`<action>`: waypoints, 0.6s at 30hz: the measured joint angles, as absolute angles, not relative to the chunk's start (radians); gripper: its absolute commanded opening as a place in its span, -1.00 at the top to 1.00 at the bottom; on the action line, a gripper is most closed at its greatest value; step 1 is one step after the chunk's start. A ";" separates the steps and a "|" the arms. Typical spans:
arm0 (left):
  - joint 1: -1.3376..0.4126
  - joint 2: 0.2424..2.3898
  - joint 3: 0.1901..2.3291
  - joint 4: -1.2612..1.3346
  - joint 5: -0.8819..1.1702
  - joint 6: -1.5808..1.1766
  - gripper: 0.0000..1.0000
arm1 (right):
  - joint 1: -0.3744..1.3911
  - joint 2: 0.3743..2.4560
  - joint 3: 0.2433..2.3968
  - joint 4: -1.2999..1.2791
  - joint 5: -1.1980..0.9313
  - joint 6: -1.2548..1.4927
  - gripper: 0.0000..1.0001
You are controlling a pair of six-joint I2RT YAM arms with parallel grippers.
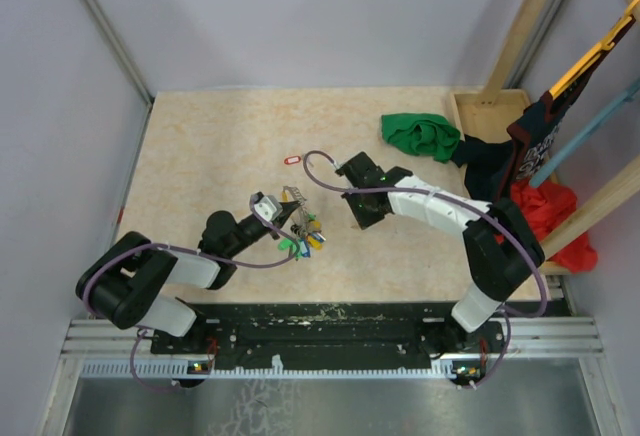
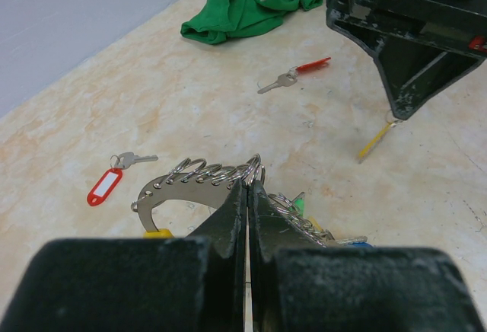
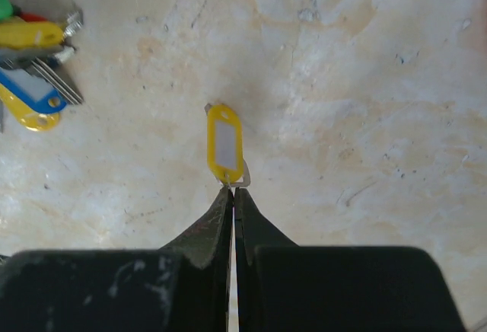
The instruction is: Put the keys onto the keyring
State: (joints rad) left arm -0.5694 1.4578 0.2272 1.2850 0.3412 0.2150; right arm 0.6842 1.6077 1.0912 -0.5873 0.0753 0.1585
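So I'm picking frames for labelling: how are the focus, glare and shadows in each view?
Top external: even, soft light, no hard shadows; the keyring is tiny. Left wrist: keyring sharp, glints on its metal; the left gripper looms dark and soft. Right wrist: the yellow tag is crisp; the right gripper is nearly black, without detail.

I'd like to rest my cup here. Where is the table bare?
Bare: the table at far left, from the red tag back to the wall. Crowded: the middle, where the left gripper pinches the keyring and the right gripper a yellow tag; green cloth lies far right.
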 measured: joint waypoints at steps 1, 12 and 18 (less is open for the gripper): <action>-0.569 1.458 0.227 1.285 0.341 0.215 1.00 | 0.684 1.619 1.109 -0.640 0.071 0.149 1.00; -0.569 1.458 0.228 1.279 0.342 0.217 1.00 | 0.682 1.897 1.323 -0.828 0.058 0.067 1.00; -0.569 1.458 0.228 1.276 0.344 0.217 1.00 | 0.682 1.988 1.437 -0.850 0.058 0.041 0.71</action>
